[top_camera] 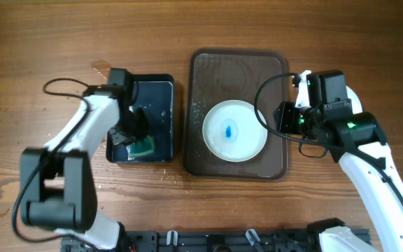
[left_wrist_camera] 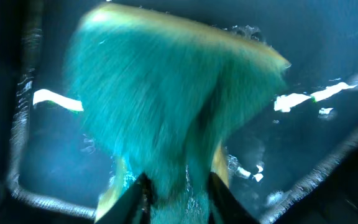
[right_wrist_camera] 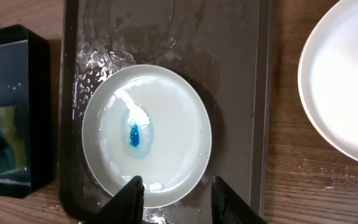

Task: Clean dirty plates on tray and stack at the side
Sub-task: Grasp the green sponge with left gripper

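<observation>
Plate (right_wrist_camera: 146, 135) with a blue smear (right_wrist_camera: 133, 134) at its centre lies in the brown tray (right_wrist_camera: 229, 62). Its near rim sits just under the right jaws, which stand spread and hold nothing. A second white plate (right_wrist_camera: 347, 81), plain, rests on the wooden surface (right_wrist_camera: 284, 180) off to the right of those jaws, outside the tray. Left jaws are down inside the black tray (top_camera: 156, 87), pinching the green sponge (left_wrist_camera: 166, 93), which fans out ahead of them; that view is blurred.
</observation>
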